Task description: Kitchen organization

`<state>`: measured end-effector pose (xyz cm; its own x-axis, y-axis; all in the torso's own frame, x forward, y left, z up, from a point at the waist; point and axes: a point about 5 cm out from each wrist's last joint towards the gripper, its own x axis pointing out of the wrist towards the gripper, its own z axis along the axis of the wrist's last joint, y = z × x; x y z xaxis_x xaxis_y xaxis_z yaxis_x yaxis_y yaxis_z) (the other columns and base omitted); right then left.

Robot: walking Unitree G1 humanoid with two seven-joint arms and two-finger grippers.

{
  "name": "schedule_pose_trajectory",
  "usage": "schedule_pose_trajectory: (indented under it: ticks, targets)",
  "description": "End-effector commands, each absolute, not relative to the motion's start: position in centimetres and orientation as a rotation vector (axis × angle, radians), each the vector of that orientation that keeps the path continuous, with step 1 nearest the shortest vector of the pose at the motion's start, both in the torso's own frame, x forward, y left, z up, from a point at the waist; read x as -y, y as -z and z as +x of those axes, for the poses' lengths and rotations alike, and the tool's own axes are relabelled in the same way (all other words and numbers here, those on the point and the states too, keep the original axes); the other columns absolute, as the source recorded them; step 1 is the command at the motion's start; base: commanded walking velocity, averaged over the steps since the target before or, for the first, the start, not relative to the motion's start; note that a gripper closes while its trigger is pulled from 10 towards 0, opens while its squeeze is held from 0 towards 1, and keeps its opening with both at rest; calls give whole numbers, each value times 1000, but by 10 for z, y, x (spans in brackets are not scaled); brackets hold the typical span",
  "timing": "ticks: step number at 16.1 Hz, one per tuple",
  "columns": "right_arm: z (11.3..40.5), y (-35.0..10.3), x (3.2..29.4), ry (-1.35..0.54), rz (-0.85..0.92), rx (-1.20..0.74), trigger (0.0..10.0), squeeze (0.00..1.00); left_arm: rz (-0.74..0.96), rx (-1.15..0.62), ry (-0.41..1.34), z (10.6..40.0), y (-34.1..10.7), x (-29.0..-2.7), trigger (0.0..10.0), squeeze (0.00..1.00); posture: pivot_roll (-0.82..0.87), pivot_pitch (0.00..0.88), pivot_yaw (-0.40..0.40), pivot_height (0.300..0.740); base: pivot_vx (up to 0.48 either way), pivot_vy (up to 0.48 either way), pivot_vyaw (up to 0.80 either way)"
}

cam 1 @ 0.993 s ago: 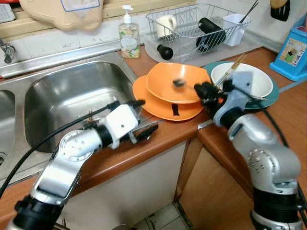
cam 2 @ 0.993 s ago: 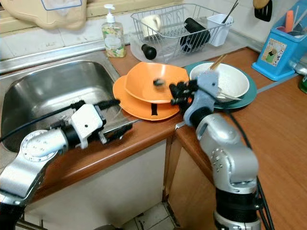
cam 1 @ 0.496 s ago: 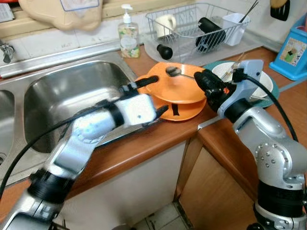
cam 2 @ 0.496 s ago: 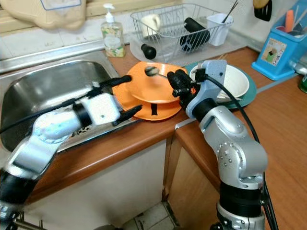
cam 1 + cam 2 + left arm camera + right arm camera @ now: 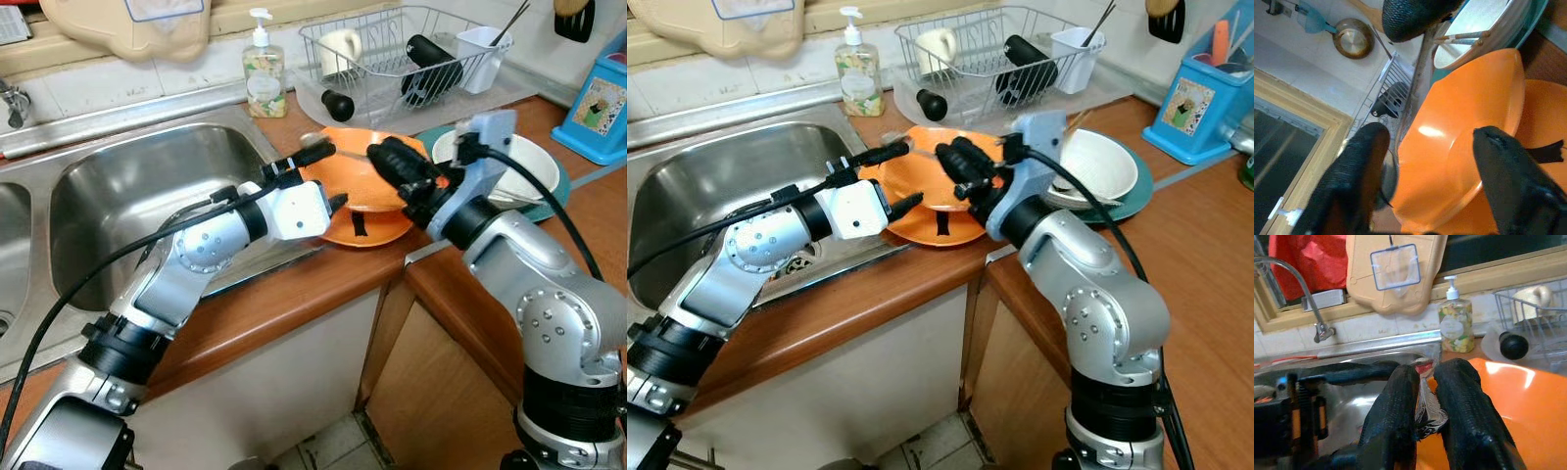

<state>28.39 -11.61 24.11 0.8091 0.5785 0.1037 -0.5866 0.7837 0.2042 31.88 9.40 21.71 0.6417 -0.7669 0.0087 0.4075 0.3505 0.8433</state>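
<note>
Spoon (image 5: 315, 143) is the thing in hand now: a metal one, held by its handle between the two fingers of the right gripper (image 5: 955, 162), which pinch it over the orange bowl (image 5: 358, 176). Its round end points toward the sink (image 5: 127, 206), just above the far rim of the bowl. In the right wrist view the fingers (image 5: 1396, 401) stand close together with the shiny handle between them.

The orange bowl sits on an orange plate (image 5: 367, 227) at the edge of the wooden counter (image 5: 294, 294), just beside the sink. The left gripper (image 5: 313, 181) is at the near side of this bowl with its fingers spread, one above the rim near the spoon and one lower by the plate. In the left wrist view the two fingers (image 5: 1508, 181) stand wide apart with the bowl between them, and I cannot tell if they touch it.

Behind the right arm a white bowl (image 5: 1102, 162) with chopsticks rests on a teal plate (image 5: 1136, 191). The dish rack (image 5: 411, 49) already holds a cup, a dark bottle and a white utensil holder.

I judge the task is at an early stage. The spoon is lifted but not yet put away, and both bowls and both plates are not sorted yet.
</note>
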Motion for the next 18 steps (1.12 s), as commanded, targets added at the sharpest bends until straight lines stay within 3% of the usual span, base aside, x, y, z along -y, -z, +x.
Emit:
schedule_pose_trajectory:
  ticks: [1,18]
  targets:
    - [279,-248,109,-679,227,58,0,0,952,461,789,321,-219,-92,0,0,-134,0,53,740,0,0,0]
    - [270,-229,89,-726,260,-21,0,0,1043,412,729,320,-202,-107,0,0,-119,0,49,740,0,0,0]
